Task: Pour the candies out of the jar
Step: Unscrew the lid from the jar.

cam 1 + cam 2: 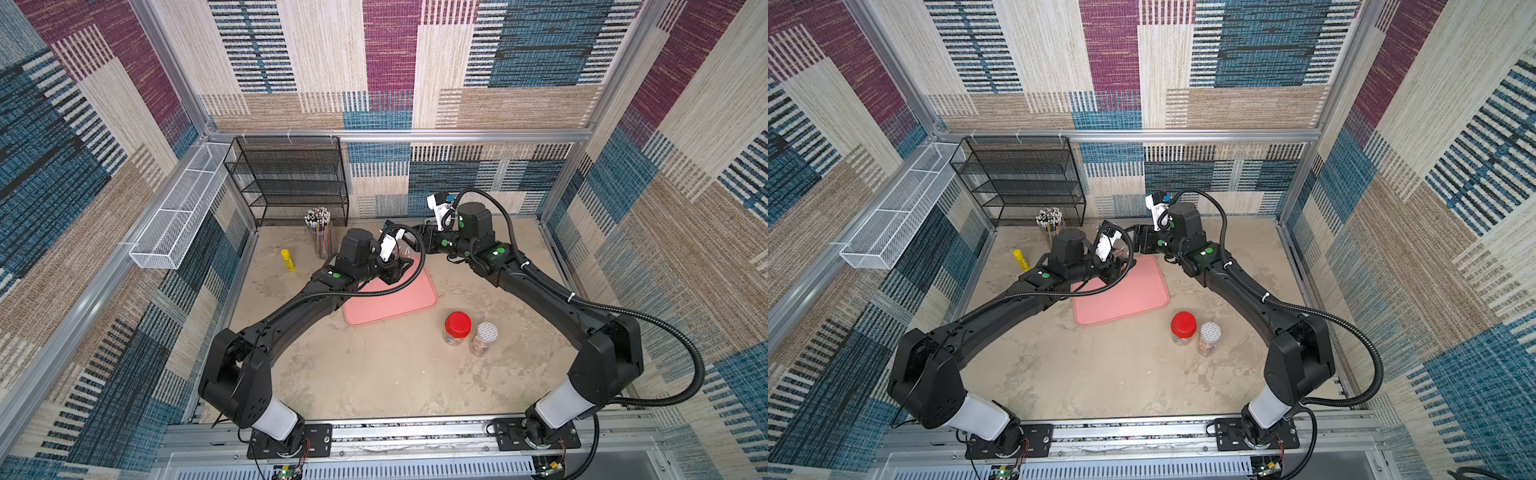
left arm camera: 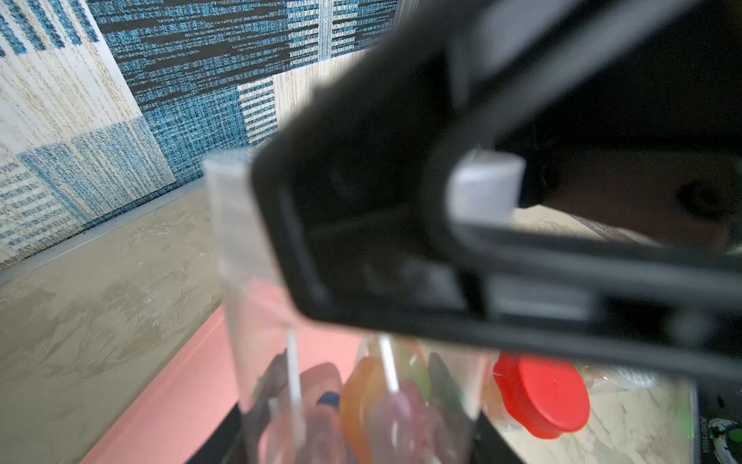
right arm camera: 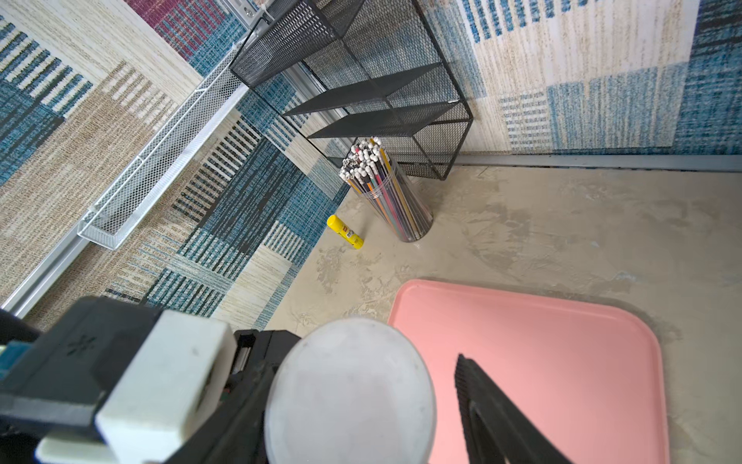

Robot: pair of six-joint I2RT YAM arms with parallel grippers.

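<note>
While the red-lidded jar (image 1: 458,326) and the silver-lidded jar (image 1: 486,333) stand untouched on the table just off the near corner of the pink tray (image 1: 395,305), the work is all at the tray's far edge. Tray surface bare: no candy out yet. The clear jar (image 2: 257,321) is over that far edge, clamped low on its body by the left gripper (image 2: 359,442), fingers tight against both sides. Its base hangs clear of the tray. The candies (image 2: 361,397) are all inside, heaped at the bottom, white sticks pointing up. The grey lid (image 3: 349,373) is on. The right gripper (image 3: 361,426) straddles the lid, jaws not yet clenched: one finger looks to be against the rim, while the other stands a sliver away with pink tray showing in the gap. Judged progress: early. Done, as things lie: jar in hand over the tray. Left: grip and take off the lid, tip the jar, empty it onto the tray. Orientation: long axis about vertical, lid end up, closed base toward the tray, so the mouth faces away from where the candies must go. Beyond the tray's far edge: a cup of pencils (image 3: 393,201), a yellow glue stick (image 3: 345,231) near it, then a black mesh rack (image 3: 361,80) against the wall.
</note>
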